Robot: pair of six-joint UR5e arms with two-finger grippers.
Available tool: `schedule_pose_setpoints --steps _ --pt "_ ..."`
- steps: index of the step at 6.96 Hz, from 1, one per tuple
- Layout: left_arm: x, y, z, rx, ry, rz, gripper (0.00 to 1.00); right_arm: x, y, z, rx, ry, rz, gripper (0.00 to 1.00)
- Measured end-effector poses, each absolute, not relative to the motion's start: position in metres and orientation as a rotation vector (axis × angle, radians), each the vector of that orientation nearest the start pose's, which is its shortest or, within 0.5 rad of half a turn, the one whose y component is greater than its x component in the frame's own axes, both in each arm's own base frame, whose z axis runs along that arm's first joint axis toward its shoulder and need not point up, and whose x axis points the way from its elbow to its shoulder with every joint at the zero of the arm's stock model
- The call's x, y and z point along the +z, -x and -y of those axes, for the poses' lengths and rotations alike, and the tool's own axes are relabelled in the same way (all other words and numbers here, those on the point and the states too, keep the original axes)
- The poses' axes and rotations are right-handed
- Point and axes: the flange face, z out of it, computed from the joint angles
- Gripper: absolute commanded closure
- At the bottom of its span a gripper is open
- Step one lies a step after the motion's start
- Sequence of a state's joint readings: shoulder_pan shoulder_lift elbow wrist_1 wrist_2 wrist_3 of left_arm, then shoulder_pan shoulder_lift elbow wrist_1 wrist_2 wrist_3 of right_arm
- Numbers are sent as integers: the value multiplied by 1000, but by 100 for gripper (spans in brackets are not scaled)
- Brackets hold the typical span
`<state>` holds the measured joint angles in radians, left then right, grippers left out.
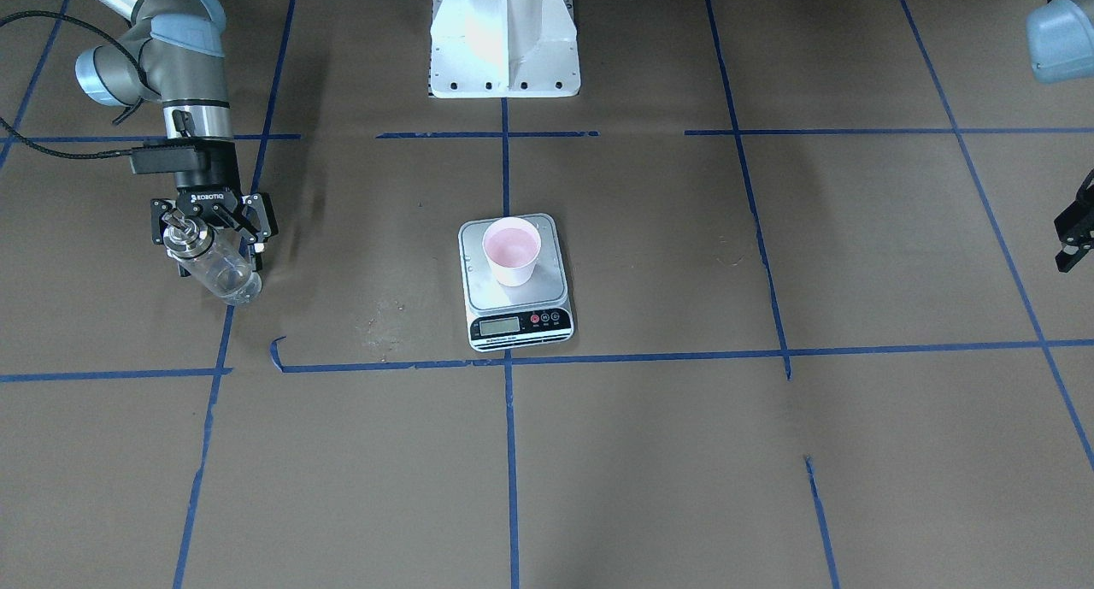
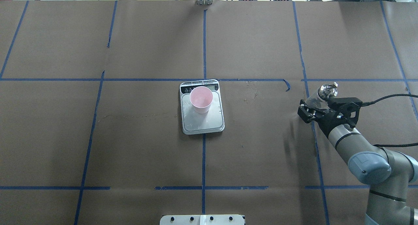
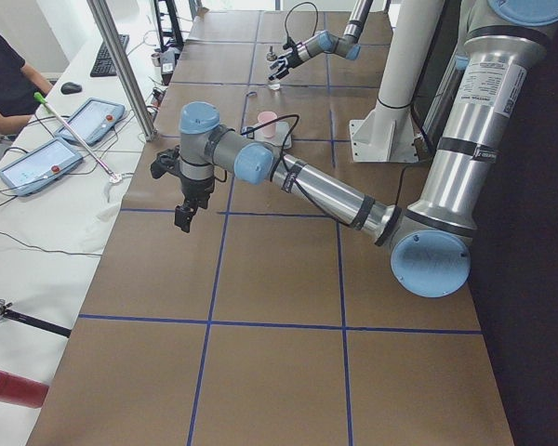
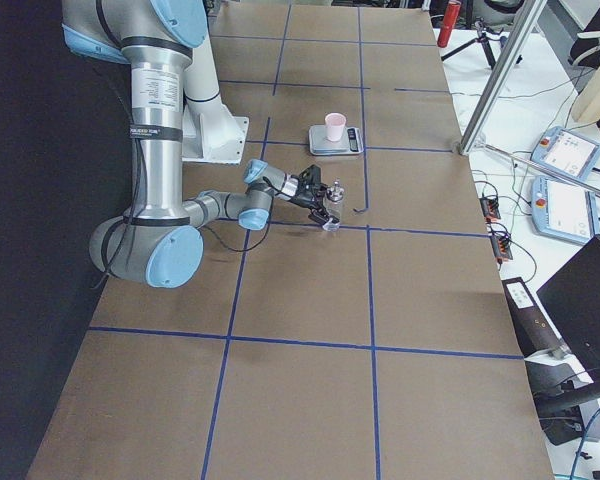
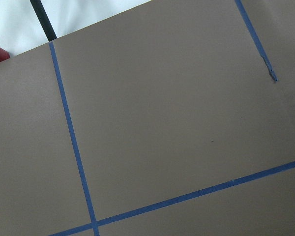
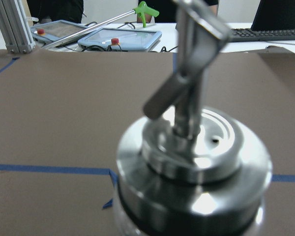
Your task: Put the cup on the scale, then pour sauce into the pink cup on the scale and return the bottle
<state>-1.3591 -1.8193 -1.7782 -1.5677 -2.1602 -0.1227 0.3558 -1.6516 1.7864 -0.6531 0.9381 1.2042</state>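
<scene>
Pink inside and pale outside, the cup (image 1: 511,251) stands upright on the silver platform of the scale (image 1: 515,303) at the middle of the brown paper tabletop (image 1: 684,452). Well apart from it, the right claw (image 1: 211,230) is open around the clear glass bottle (image 1: 215,262), near the tabletop. The left claw (image 3: 185,216) hangs over bare paper; it is open.

- Brown tabletop (image 2: 137,136) crossed by blue tape (image 2: 203,48) in a grid.
- White pedestal (image 1: 504,38) at 12 o'clock in the front-facing view.
- Two tablets (image 3: 70,139) at 9 o'clock in the left view, a person (image 3: 5,79) beside them.
</scene>
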Motion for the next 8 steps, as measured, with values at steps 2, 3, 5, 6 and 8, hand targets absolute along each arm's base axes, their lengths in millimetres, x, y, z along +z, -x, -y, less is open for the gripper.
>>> schedule_pose_setpoints --steps 2,3,5,6,8 --pt "430 -46 585 219 -342 -646 0 479 349 322 229 -754 759 0" --pt "429 -46 585 220 -344 -647 0 462 340 312 175 -666 730 0" --pt "428 -45 585 220 -346 -647 0 418 311 306 81 -455 684 0" --pt "428 -45 585 220 -347 -647 0 404 277 320 30 -364 693 0" --pt "426 -44 583 221 -352 -648 0 400 193 356 -91 -193 784 0"
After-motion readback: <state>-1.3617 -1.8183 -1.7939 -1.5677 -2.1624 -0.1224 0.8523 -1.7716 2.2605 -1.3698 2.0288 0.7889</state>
